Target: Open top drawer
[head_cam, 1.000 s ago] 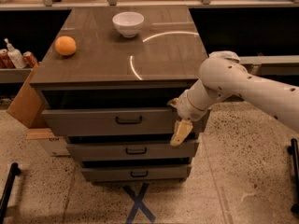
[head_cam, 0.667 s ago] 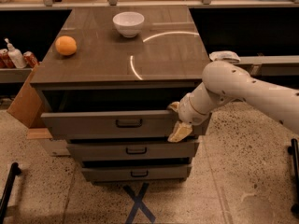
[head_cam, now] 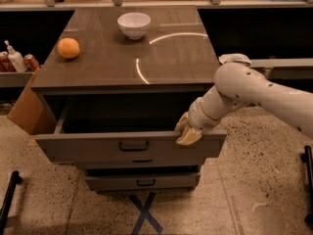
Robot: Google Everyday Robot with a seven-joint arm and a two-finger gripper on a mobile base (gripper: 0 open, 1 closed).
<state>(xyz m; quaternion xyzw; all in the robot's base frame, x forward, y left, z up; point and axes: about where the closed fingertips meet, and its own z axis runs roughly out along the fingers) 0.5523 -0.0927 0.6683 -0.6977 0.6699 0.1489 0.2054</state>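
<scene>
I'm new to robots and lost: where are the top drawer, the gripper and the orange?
top drawer (head_cam: 83, 148): camera view, left part of its front panel.
gripper (head_cam: 188, 131): camera view, its tip, at the drawer's front rim, right side.
orange (head_cam: 68, 48): camera view, its middle.

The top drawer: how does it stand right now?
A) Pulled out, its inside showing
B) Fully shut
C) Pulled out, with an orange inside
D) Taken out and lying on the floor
A: the top drawer juts well out past the lower drawers, its dark inside open to view. The gripper is at the top edge of its front, near the right end.
</scene>
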